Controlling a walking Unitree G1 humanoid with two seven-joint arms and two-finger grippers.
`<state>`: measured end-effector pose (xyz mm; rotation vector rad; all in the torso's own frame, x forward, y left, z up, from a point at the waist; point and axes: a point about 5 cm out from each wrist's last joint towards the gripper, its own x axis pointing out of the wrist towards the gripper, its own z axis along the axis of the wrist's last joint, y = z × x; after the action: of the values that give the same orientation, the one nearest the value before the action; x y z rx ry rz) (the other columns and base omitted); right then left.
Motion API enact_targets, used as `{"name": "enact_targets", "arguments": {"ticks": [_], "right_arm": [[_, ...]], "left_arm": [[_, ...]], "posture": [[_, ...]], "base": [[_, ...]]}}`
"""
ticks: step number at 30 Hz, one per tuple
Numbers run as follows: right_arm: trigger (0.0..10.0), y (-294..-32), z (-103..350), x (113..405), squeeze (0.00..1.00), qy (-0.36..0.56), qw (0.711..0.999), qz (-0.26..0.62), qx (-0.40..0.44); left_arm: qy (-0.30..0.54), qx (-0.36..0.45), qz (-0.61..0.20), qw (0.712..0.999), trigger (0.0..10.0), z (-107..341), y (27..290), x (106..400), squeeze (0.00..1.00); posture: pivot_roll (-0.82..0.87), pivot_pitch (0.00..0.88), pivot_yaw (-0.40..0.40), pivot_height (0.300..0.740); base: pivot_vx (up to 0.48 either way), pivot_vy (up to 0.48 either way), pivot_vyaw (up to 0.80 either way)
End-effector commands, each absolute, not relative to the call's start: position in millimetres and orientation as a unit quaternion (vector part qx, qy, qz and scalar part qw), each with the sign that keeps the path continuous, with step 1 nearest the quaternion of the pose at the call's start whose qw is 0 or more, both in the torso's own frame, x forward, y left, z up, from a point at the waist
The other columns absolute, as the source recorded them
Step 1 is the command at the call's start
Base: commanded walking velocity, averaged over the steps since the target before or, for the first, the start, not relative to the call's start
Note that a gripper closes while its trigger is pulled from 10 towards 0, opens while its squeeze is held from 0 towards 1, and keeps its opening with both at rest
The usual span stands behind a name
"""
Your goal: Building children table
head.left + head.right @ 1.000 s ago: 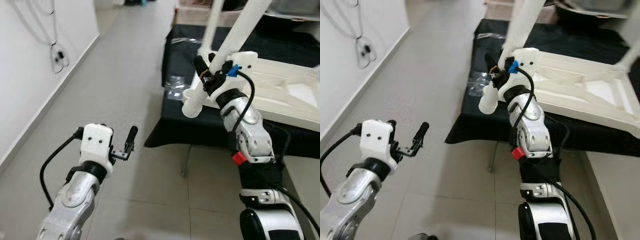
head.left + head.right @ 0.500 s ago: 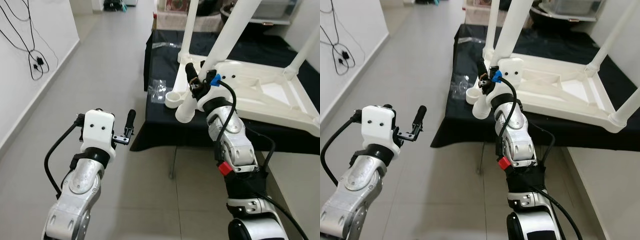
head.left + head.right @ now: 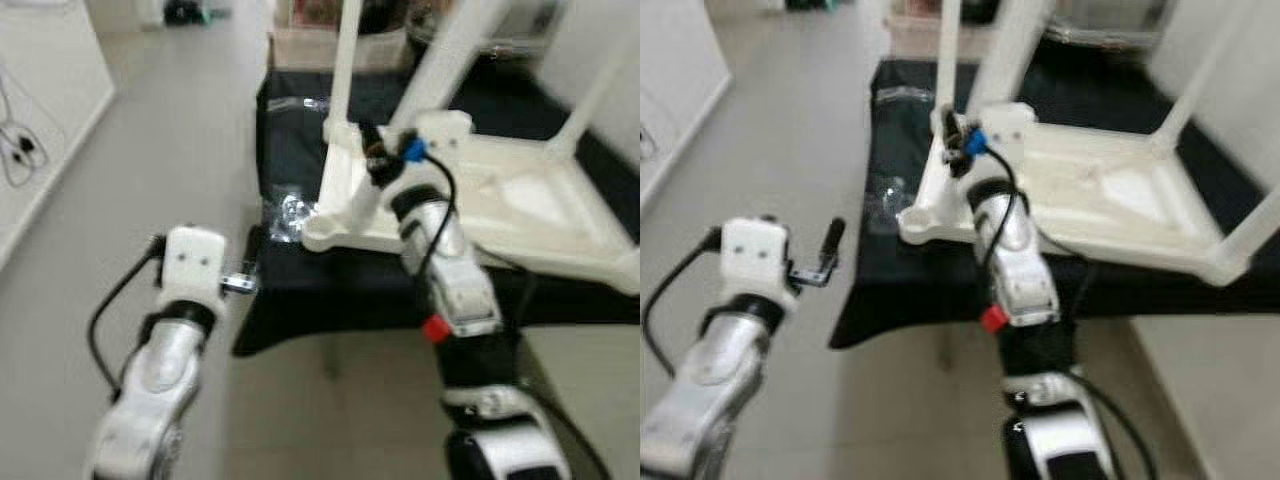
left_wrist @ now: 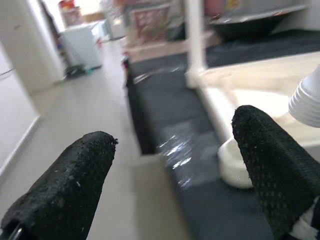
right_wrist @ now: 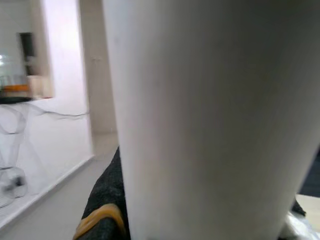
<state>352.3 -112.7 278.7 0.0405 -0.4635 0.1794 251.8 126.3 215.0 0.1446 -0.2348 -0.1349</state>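
A white children's table lies upside down on a black-covered surface, with two legs standing up from its far corners. My right gripper is shut on a loose white table leg, held slanted. The leg's ribbed lower end hangs close above the round socket at the table's near left corner, apart from it. In the right wrist view the leg is pressed against a black finger. My left gripper stands open and holds nothing, over the floor left of the surface.
A crumpled clear plastic bag lies on the black cover beside the socket corner. A white wall with hanging cables runs along the left. Grey floor lies between wall and surface. Boxes and a dark bowl stand beyond the table.
The camera has moved closer and the picture is blurred. My right gripper has brought the leg's lower end nearer the corner socket. The left gripper stays open.
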Motion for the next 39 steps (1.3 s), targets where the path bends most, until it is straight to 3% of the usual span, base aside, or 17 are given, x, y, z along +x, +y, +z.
{"name": "enact_targets", "arguments": {"ticks": [1, 10, 18, 31, 35, 39], "right_arm": [[10.0, -125.2, 281.2, 351.0, 0.0, -0.242, 0.968, 0.066, 0.021], [10.0, -123.0, 309.2, 353.3, 0.0, -0.279, 0.952, 0.112, 0.067], [10.0, -116.1, 315.9, 369.6, 0.0, -0.252, 0.946, 0.181, 0.092], [10.0, -120.1, 319.7, 393.8, 0.0, -0.223, 0.959, 0.173, 0.036], [10.0, -125.1, 319.4, 401.3, 0.0, -0.207, 0.962, 0.175, 0.027], [10.0, -128.8, 315.0, 409.4, 0.0, -0.163, 0.956, 0.242, 0.029]], "left_arm": [[-0.11, 0.071, -0.075, 0.989, 10.0, 210.9, 121.8, 250.4, 0.0], [-0.108, 0.063, -0.06, 0.99, 10.0, 212.7, 124.8, 252.8, 0.0], [-0.102, 0.065, -0.066, 0.99, 10.0, 208.6, 121.7, 250.9, 0.0], [-0.087, 0.053, -0.075, 0.992, 10.0, 202.3, 115.0, 240.3, 0.0], [-0.084, 0.051, -0.075, 0.992, 10.0, 201.4, 114.1, 238.3, 0.0], [-0.074, 0.047, -0.079, 0.993, 10.0, 197.9, 110.4, 233.9, 0.0]], "posture": [[0.11, 0.116, -0.062, 0.74], [0.12, 0.125, -0.062, 0.74], [0.11, 0.131, -0.066, 0.74], [0.11, 0.167, -0.085, 0.74], [0.1, 0.178, -0.086, 0.74], [0.11, 0.197, -0.092, 0.74]], "base": [[0.375, 0.0, 0.0], [0.189, 0.0, 0.0], [0.0, 0.0, 0.0], [0.0, 0.0, 0.66], [0.0, 0.0, 0.0], [0.0, 0.0, 0.0]]}}
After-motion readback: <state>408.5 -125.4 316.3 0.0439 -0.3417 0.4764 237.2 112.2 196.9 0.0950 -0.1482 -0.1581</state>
